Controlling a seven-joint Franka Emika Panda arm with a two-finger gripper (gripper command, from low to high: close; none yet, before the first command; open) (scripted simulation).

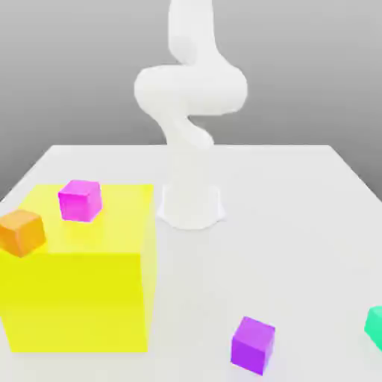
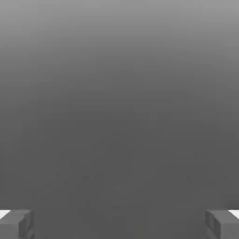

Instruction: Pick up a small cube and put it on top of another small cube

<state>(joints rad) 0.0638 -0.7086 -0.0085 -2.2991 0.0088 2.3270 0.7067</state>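
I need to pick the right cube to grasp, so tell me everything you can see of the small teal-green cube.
The small teal-green cube looks plain, matte and uniformly coloured, with no markings. It rests on the white table at the exterior view's right edge, near the front, partly cut off by the frame. Nothing touches it except the table; the purple cube on the table sits apart from it.

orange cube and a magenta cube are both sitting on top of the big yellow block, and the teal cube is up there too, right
Not quite. The orange cube and the magenta cube do sit on the big yellow block, but the teal cube rests on the white table, at the exterior view's right edge, as that view shows.
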